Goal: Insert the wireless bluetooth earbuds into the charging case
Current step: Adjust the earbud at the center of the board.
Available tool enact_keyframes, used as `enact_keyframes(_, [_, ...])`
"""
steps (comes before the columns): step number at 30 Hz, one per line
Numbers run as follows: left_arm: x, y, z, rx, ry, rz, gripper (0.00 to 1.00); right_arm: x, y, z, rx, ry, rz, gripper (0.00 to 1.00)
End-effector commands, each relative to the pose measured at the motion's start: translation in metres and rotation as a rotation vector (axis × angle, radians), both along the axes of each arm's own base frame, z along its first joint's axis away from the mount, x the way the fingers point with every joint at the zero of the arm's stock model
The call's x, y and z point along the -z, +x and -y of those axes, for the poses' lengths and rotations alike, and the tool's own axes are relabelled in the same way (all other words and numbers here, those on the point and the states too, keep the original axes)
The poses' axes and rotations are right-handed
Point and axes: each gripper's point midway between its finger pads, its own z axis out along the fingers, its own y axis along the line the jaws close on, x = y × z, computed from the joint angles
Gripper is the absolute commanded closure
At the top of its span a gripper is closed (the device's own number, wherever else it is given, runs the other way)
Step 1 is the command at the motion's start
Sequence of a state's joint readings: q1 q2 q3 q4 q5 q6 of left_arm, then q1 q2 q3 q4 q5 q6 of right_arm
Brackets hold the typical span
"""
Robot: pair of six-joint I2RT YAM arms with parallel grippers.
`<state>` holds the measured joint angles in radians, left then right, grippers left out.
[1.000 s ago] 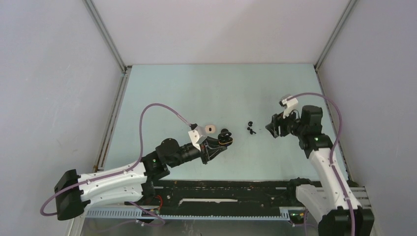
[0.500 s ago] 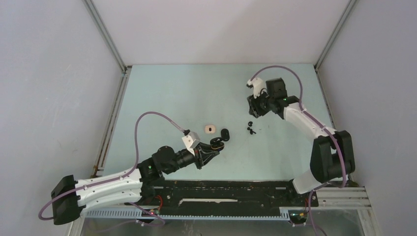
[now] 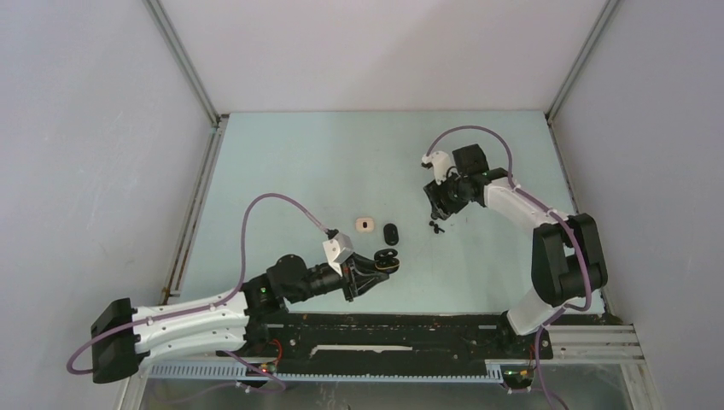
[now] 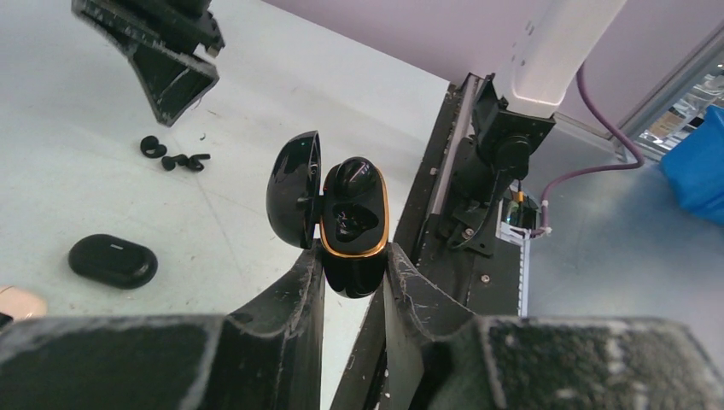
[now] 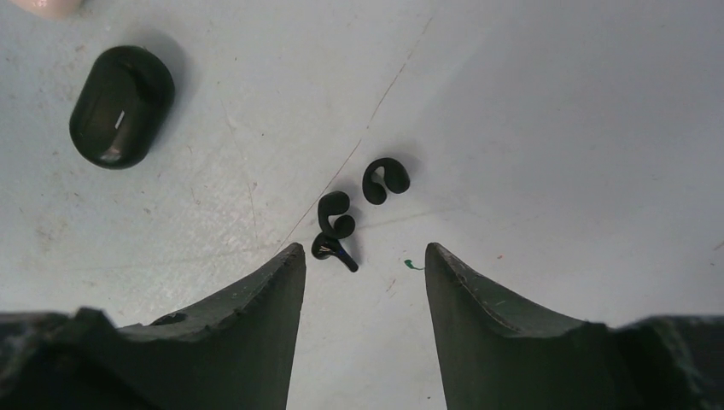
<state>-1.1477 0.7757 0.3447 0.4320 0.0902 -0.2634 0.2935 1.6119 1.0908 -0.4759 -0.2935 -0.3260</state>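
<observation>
My left gripper (image 3: 386, 261) is shut on a black charging case (image 4: 353, 218) with a gold rim. The case is held above the table, lid open, and one dark earbud seems to sit in it. Three tiny black earbuds (image 5: 335, 215) lie close together on the table, also seen in the top view (image 3: 437, 226) and the left wrist view (image 4: 175, 156). My right gripper (image 5: 363, 248) is open and empty. It hovers just above and behind the earbuds, the nearest one by its left fingertip (image 5: 290, 256). In the top view the right gripper (image 3: 441, 207) is just beyond them.
A closed black pebble-shaped case (image 3: 391, 233) lies on the table left of the earbuds, also in the right wrist view (image 5: 119, 105). A small pale case (image 3: 365, 225) lies beside it. The black rail (image 3: 384, 329) runs along the near edge.
My right arm swung from the right side round to the far side and came down over the earbuds. My left gripper drew back toward the near edge with the open case.
</observation>
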Motion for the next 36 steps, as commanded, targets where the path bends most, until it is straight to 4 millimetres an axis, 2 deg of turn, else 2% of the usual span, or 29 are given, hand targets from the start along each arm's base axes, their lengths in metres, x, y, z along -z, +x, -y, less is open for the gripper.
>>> enact_keyframes(1, [-0.036, -0.008, 0.007, 0.034, -0.091, 0.007, 1.0, 0.009, -0.002, -0.005, -0.045, -0.05, -0.005, 0.45])
enact_keyframes(14, [-0.032, -0.011, 0.015, 0.053, -0.031, 0.0, 1.0, 0.03, -0.02, -0.022, -0.147, -0.229, -0.009, 0.45])
enact_keyframes(20, [-0.031, -0.012, 0.018, 0.06, -0.018, 0.001, 1.0, 0.037, -0.023, -0.023, -0.17, -0.304, 0.0, 0.44])
enact_keyframes(26, [-0.029, -0.011, 0.02, 0.061, -0.007, 0.004, 1.0, 0.048, -0.021, -0.011, -0.147, -0.381, -0.01, 0.47])
enact_keyframes(36, [-0.027, -0.009, 0.021, 0.055, -0.001, 0.004, 1.0, 0.059, -0.021, -0.006, -0.124, -0.404, -0.036, 0.54])
